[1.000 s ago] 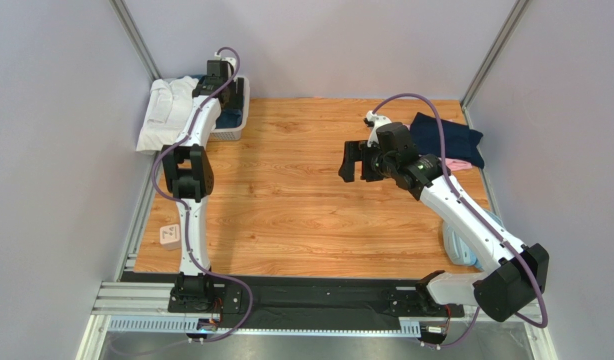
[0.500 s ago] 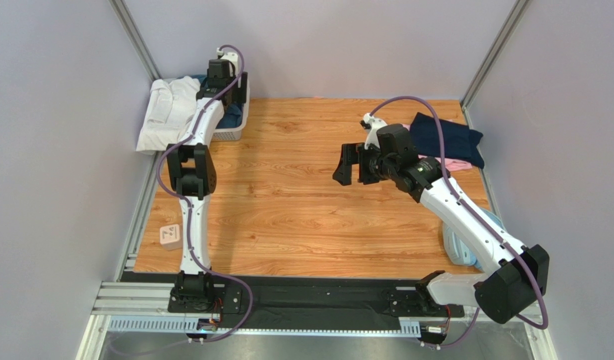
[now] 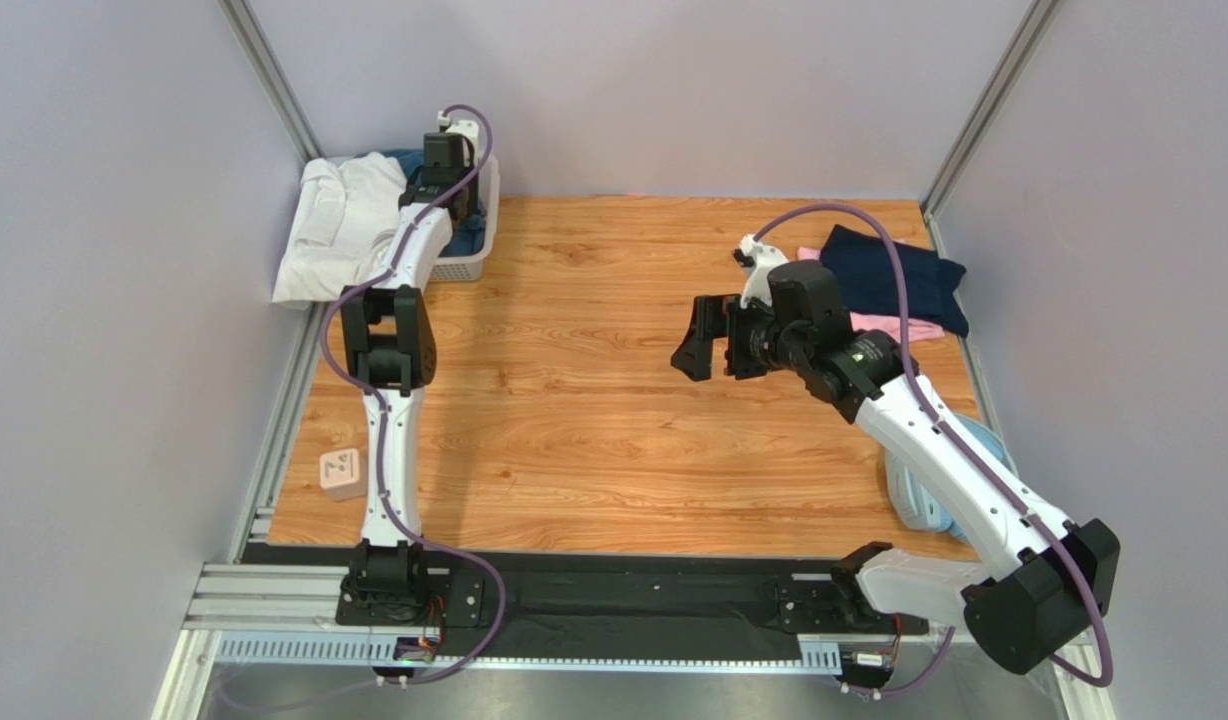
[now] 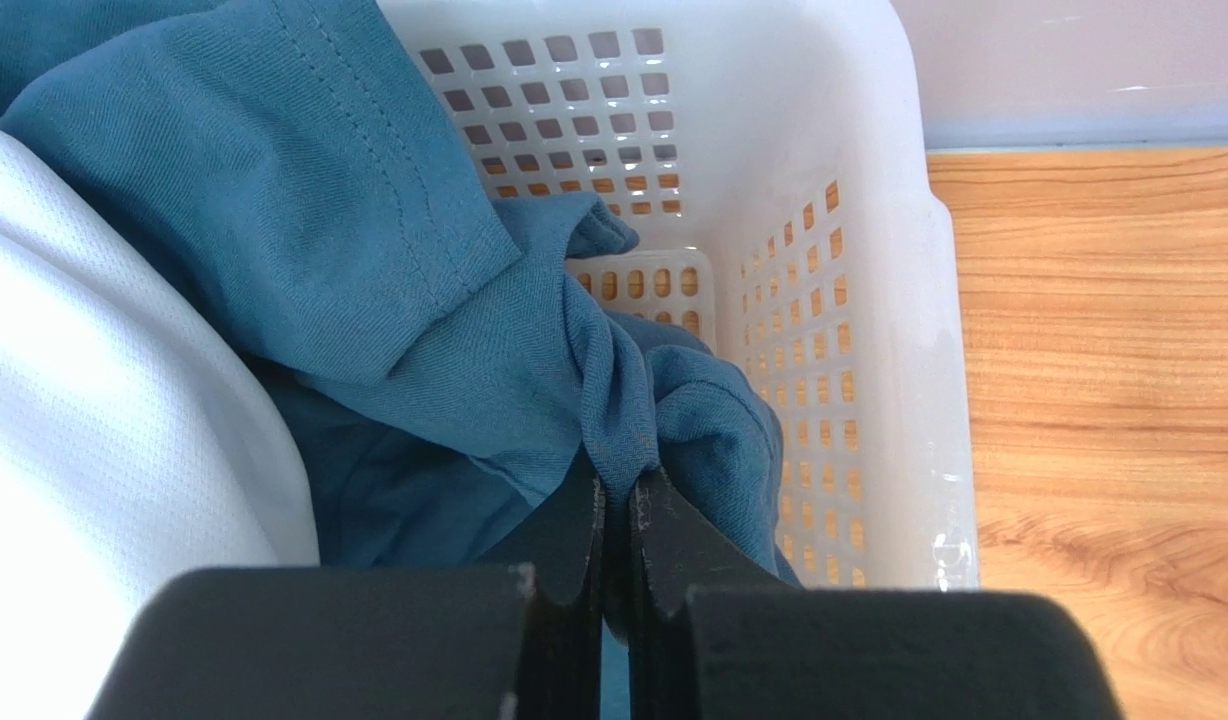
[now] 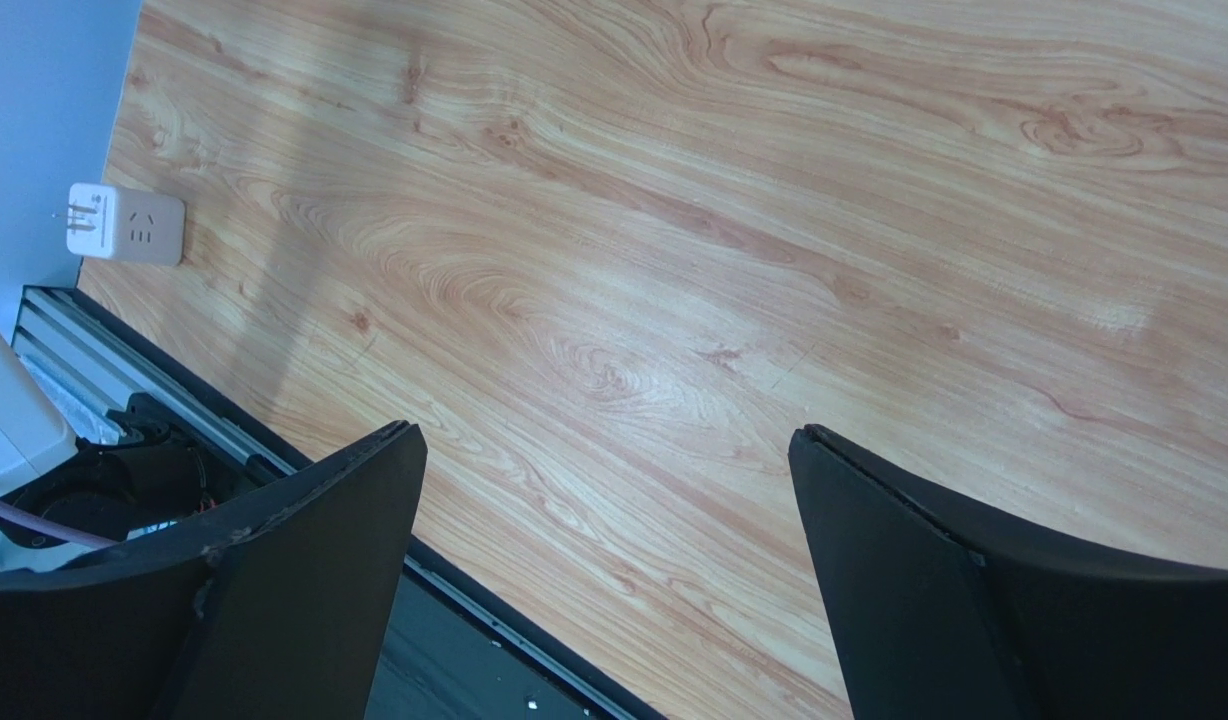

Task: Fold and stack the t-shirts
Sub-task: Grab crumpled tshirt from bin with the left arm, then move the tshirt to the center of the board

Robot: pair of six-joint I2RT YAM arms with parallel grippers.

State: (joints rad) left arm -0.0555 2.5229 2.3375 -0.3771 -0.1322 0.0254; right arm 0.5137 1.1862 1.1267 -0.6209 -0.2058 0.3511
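A slate-blue t-shirt (image 4: pixel 425 285) lies bunched in the white lattice basket (image 4: pixel 861 375) at the table's back left. My left gripper (image 4: pixel 623 488) is down in that basket (image 3: pixel 478 225), shut on a fold of the blue cloth. A white garment (image 3: pixel 335 225) hangs over the basket's left side (image 4: pixel 94 450). At the back right a folded dark navy t-shirt (image 3: pixel 891 278) rests on a pink one (image 3: pixel 918 326). My right gripper (image 3: pixel 706 339) hovers open over bare wood near the table's middle, with nothing between its fingers (image 5: pixel 320 555).
A small white block (image 3: pixel 339 474) sits at the front left edge of the table (image 5: pixel 124 225). Light-blue headphones (image 3: pixel 936 488) lie at the right edge beside the right arm. Grey walls and metal posts close in the back and sides.
The left gripper reached further into the basket and closed on the blue t-shirt. The right arm drifted slightly, its gripper still open.
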